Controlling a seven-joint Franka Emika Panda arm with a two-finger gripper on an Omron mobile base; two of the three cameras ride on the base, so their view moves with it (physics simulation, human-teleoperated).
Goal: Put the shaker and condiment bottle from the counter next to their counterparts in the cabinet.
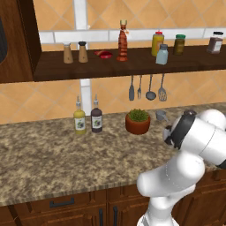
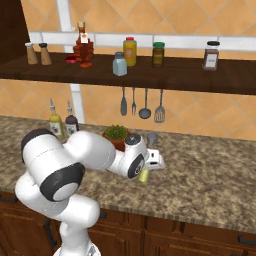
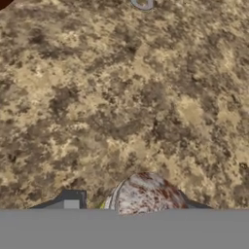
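Observation:
The small yellow-green shaker (image 2: 143, 176) stands on the speckled granite counter (image 1: 44, 154), just in front of the plant. My gripper (image 2: 144, 171) reaches down over it. In the hand view the shaker's pale top (image 3: 146, 194) sits between my two fingertips (image 3: 73, 200), which close in on its sides. The tall red-orange condiment bottle (image 1: 122, 42) (image 2: 83, 47) stands upright in the dark wooden cabinet (image 1: 88, 69), left of the yellow red-capped bottle (image 1: 157, 43). A pale blue-grey shaker (image 1: 162, 54) (image 2: 119, 64) stands on the same shelf.
Two brown shakers (image 1: 75, 52) and a red dish (image 1: 104, 54) are at the shelf's left, jars (image 2: 158, 54) at its right. On the counter stand a potted plant (image 1: 137, 121), olive and dark bottles (image 1: 87, 119) and a grey cup (image 2: 152, 137). Utensils (image 1: 145, 88) hang below the shelf.

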